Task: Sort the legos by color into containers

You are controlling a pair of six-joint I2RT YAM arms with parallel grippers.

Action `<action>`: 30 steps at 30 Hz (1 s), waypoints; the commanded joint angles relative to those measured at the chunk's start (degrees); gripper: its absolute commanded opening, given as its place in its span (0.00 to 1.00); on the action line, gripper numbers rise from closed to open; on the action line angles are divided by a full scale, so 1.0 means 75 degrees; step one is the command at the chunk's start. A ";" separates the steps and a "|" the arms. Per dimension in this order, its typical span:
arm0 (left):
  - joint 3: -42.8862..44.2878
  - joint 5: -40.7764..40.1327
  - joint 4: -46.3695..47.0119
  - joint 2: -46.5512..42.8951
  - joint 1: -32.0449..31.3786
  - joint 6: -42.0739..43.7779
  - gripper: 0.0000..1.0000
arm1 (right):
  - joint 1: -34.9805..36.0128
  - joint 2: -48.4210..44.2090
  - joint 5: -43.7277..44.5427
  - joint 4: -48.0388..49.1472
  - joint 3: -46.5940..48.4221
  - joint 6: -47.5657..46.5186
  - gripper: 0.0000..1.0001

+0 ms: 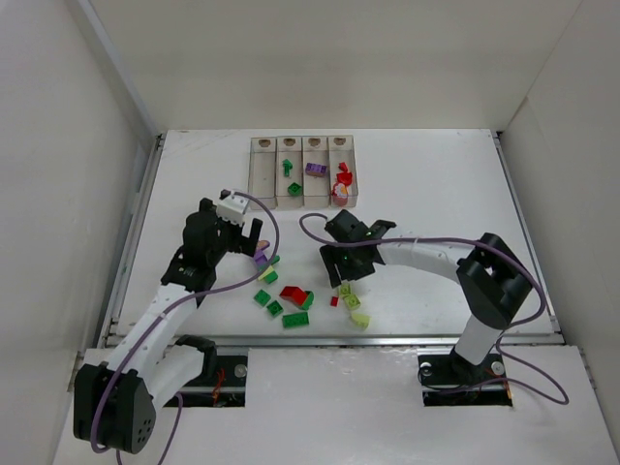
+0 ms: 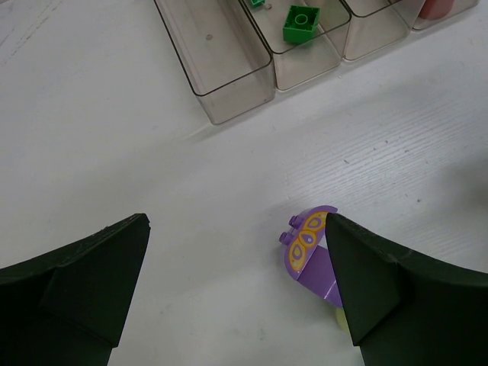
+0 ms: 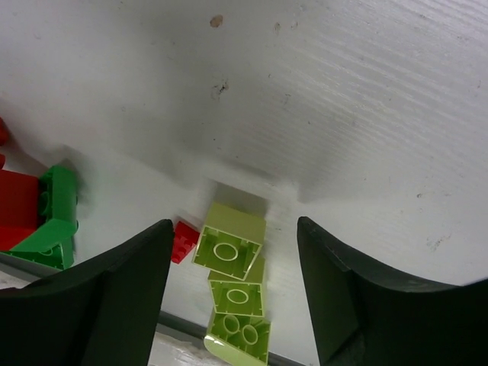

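left tool [image 2: 236, 229]: wide open and holding nothing. It hangs low over the tabletop [image 1: 436, 194], on the arm side of the containers [image 2: 229, 84], toward their left end.
purple brick [image 2: 309, 252]: a curved piece with a yellow pattern, lying on the table below, partly hidden behind one left finger. It's off to one side of the gap, so I'd say it's lined up for a pick but not centred.
right tool [image 3: 235, 229]: jaws partly apart and not gripping. It sits further from the containers than the left one, toward their right end.
yellow-green bricks [image 3: 229, 248]: three in a little stack-like row. The top one lies between the right fingers with a gap on each side, and a small red bit [image 3: 183, 238] lies beside it.
containers: in the top view the leftmost box looks empty, then come dark green, purple and red.
my guess: both arms hover over loose bricks so each can grab one colour. The yellow-green probably goes in the empty box.
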 commanded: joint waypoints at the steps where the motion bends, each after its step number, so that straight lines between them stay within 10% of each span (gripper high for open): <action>1: -0.0129 -0.0003 0.0068 -0.0243 -0.0021 -0.0108 1.00 | 0.0003 0.0010 0.0140 -0.0108 -0.0061 0.0119 0.70; 10: -0.0129 -0.0074 0.0068 -0.0243 -0.0021 -0.0038 1.00 | 0.0003 0.0232 -0.0083 -0.0108 -0.0143 0.0119 0.63; 21: -0.0129 0.0089 -0.0002 -0.0313 -0.0021 0.0137 0.98 | 0.0003 0.0232 0.0045 -0.0272 0.0301 0.0119 0.04; 30: 0.0280 0.4324 -0.0097 -0.0992 -0.0021 0.2560 0.99 | -0.0910 -0.0294 -0.1462 -0.0367 0.3405 -0.0571 0.00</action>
